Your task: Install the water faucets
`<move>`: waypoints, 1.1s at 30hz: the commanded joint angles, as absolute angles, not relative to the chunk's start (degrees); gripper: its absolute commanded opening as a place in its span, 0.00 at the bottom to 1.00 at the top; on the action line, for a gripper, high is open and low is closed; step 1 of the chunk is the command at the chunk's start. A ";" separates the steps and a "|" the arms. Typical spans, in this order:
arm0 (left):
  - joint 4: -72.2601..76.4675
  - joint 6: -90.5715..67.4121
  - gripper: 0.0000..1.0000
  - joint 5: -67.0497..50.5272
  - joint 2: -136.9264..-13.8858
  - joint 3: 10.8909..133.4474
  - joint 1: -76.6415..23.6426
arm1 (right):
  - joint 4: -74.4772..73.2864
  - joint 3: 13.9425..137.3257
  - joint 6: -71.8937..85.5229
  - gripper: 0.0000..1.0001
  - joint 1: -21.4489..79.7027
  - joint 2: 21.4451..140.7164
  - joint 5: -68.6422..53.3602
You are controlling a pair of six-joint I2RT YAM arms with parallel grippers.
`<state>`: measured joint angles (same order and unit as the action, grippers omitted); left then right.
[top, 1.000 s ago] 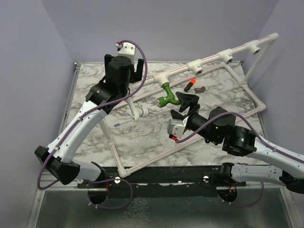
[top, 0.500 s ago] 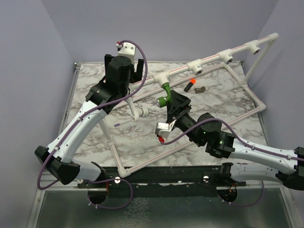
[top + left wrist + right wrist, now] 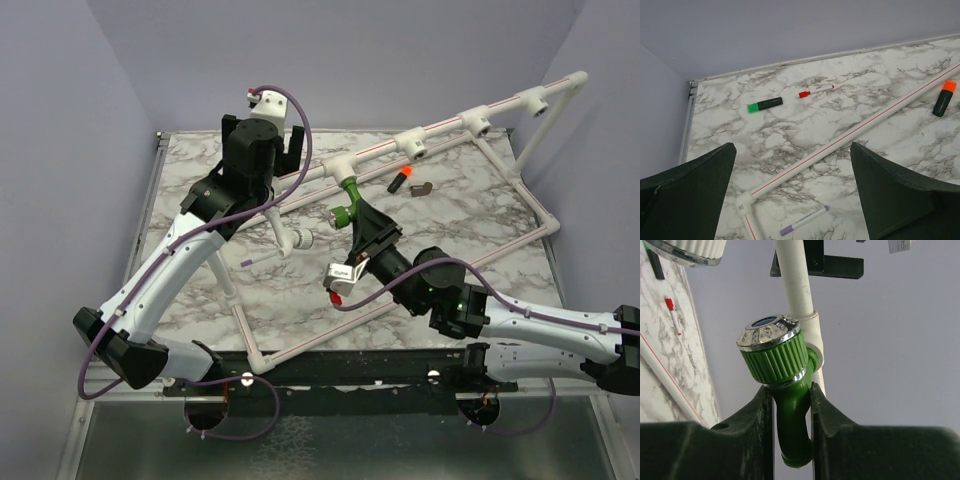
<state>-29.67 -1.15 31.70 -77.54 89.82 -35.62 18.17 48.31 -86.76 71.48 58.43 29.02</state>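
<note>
the left arm (image 3: 185, 255) and right arm (image 3: 540, 322) are built of white shells joined by black joints, and a purple cable (image 3: 307, 140) is run along each. a green light (image 3: 460, 293) is lit on the right arm. a white camera block (image 3: 268, 100) is mounted at the left wrist, a silver camera block (image 3: 343, 270) with a red spot at the right. the left fingers (image 3: 690, 200) and right fingers (image 3: 740, 440) are broad and black.

Left arm: my left arm (image 3: 170, 265) rises from the near-left base and bends toward the far side, with the wrist raised.
Left gripper: my left gripper (image 3: 792, 150) has its black fingers (image 3: 690, 195) spread wide and holds nothing.
Right arm: my right arm (image 3: 530, 325) lies low, reaching from the near right toward the middle.
Right gripper: my right gripper (image 3: 792, 400) has both fingers pressed against the neck of the bright green plastic faucet (image 3: 772, 357).
</note>
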 commanded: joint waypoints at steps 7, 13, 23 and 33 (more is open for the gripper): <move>-30.76 -0.44 0.98 31.09 -77.08 89.74 -36.01 | 33.54 46.58 -45.62 0.00 73.04 59.46 32.33; -30.77 -0.44 0.98 31.18 -76.74 89.70 -36.04 | 38.01 46.80 -30.69 0.01 73.02 58.76 34.36; -30.76 -0.62 0.98 30.82 -76.73 89.76 -36.11 | 41.70 46.53 -11.53 0.01 73.04 56.99 37.21; -30.76 -0.55 0.98 30.93 -76.04 89.64 -36.21 | 30.03 50.59 -20.69 0.05 73.03 56.02 32.27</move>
<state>-29.19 -0.99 31.59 -77.54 89.82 -35.59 27.53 46.54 -22.11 71.90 57.23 39.77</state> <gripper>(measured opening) 0.975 0.416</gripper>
